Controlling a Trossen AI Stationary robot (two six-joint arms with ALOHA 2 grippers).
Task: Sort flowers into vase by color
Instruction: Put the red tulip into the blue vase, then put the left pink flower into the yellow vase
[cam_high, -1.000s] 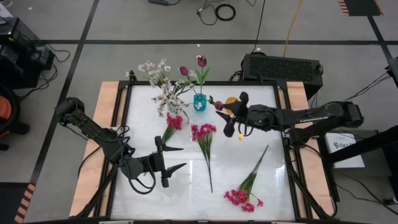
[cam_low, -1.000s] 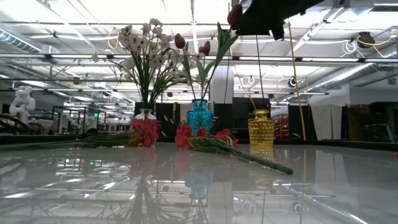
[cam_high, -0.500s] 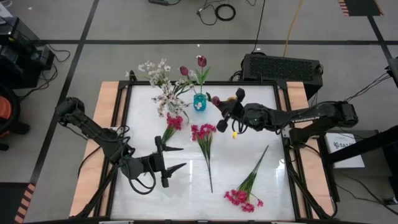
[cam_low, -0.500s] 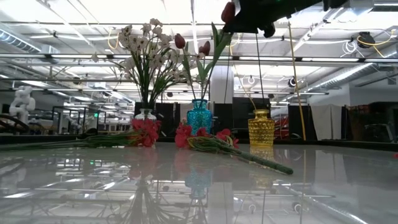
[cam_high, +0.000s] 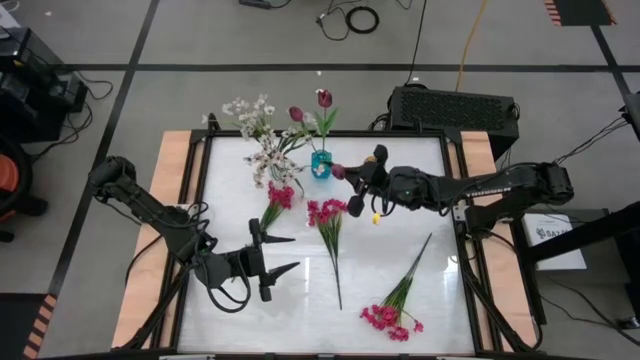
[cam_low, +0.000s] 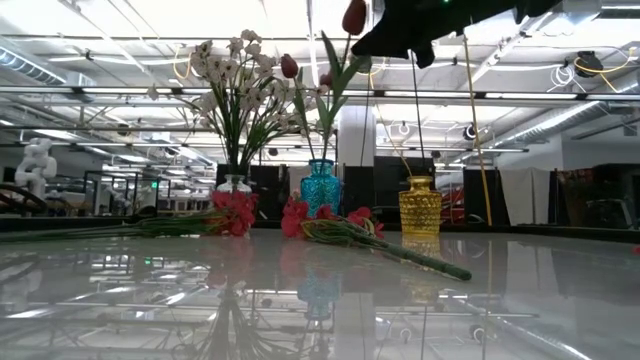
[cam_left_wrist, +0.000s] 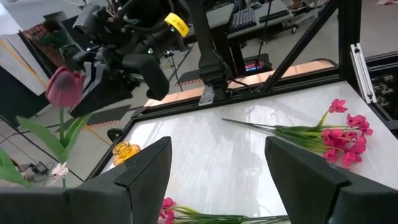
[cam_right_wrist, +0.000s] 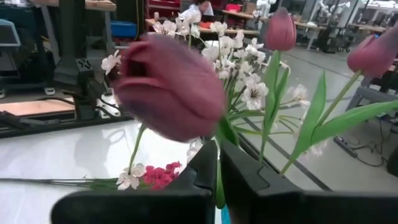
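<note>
Right arm's fingers (cam_right_wrist: 217, 180) just pinched the dark maroon tulip (cam_right_wrist: 171, 93), carrying it toward the teal glass vase (cam_high: 321, 164), while the left fingers (cam_high: 276, 253) idle spread over the desk.

Grey floor (cam_high: 250, 80), black tape lines (cam_high: 300, 67), ceiling lights (cam_low: 330, 15)

The right gripper (cam_high: 356, 186) has carried its maroon tulip (cam_high: 338, 172) leftward toward the blue vase (cam_high: 320, 165), now apparently just beside it, fingers clamped tighter on the stem.
</note>
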